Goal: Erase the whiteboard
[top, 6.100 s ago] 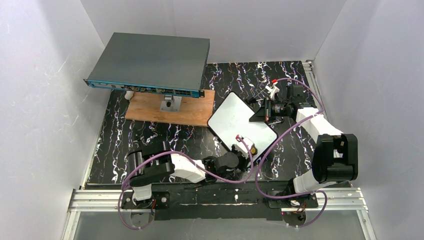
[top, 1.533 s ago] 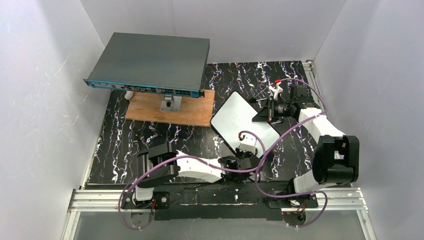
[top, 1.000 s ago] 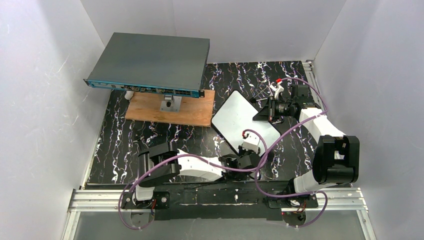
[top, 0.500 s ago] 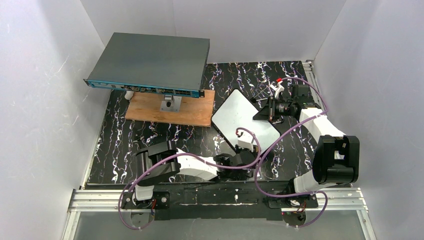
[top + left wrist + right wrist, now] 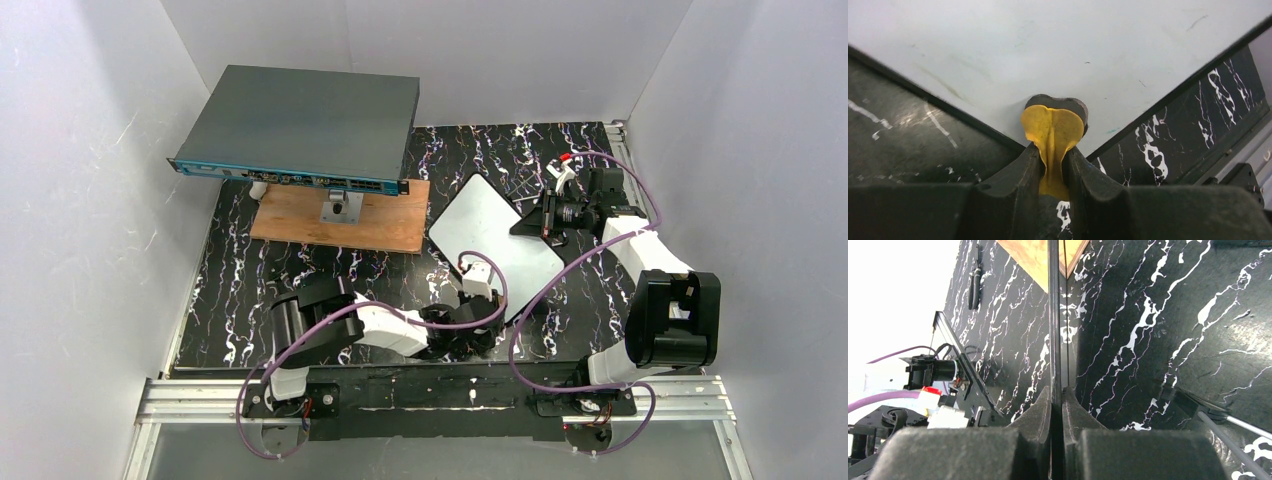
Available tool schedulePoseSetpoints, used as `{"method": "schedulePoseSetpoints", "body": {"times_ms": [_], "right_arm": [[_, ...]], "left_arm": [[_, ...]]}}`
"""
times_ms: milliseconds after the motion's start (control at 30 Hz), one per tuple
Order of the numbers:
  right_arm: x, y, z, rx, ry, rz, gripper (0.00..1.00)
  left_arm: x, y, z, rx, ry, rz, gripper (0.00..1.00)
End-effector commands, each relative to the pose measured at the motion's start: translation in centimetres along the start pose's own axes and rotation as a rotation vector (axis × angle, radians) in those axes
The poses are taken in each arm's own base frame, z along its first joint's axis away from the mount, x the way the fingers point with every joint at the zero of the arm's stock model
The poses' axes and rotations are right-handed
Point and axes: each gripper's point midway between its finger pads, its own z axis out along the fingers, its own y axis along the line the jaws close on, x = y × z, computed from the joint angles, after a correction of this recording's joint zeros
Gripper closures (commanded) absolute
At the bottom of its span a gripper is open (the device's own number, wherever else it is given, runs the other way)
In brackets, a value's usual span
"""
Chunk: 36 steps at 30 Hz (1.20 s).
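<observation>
the whiteboard (image 5: 495, 240) stands tilted on the tabletop (image 5: 300, 280), right of centre, its far edge clenched in the right gripper (image 5: 1057, 395). the left gripper (image 5: 1053, 152), grasping a yellow pad (image 5: 1052, 127), has wiped back to the near corner; only faint traces seem left

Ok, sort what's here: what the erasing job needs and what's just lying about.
Job: whiteboard; yellow wiping pad pinched in left fingers, at a board corner; right fingers clamped on its edge.
Lying about: grey box; wooden plank.
</observation>
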Motion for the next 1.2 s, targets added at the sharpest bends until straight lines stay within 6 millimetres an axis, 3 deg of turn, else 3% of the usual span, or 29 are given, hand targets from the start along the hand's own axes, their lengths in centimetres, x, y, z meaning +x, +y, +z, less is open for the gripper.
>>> {"method": "schedulePoseSetpoints", "body": {"times_ms": [0, 167, 367, 467, 600, 833, 1033, 1167], "right_arm": [[0.3, 4.7, -0.8, -0.190, 0.035, 0.138, 0.99], [0.4, 4.6, -0.8, -0.191, 0.036, 0.146, 0.99], [0.5, 4.5, -0.7, -0.191, 0.036, 0.152, 0.99], [0.5, 4.6, -0.7, -0.193, 0.036, 0.151, 0.99], [0.5, 4.6, -0.8, -0.192, 0.035, 0.151, 0.99], [0.5, 4.7, -0.8, -0.192, 0.036, 0.148, 0.99], [0.5, 4.7, -0.9, -0.189, 0.041, 0.131, 0.99], [0.9, 5.0, -0.9, -0.191, 0.069, 0.091, 0.99]], "left_arm": [[-0.7, -5.6, 0.5, 0.201, 0.046, 0.038, 1.00], [-1.6, -8.7, 0.8, 0.293, 0.051, 0.062, 1.00], [-4.6, -9.6, 1.0, 0.293, -0.019, 0.063, 1.00], [-5.5, -8.9, 1.4, 0.271, -0.036, 0.043, 1.00], [-5.8, -7.6, 1.6, 0.255, -0.036, -0.002, 1.00], [-3.9, -4.6, 1.7, 0.204, 0.009, -0.032, 1.00], [-3.0, 1.8, 1.0, 0.063, 0.011, -0.068, 1.00], [-4.4, 5.5, -0.1, -0.011, -0.031, -0.091, 1.00]]}}
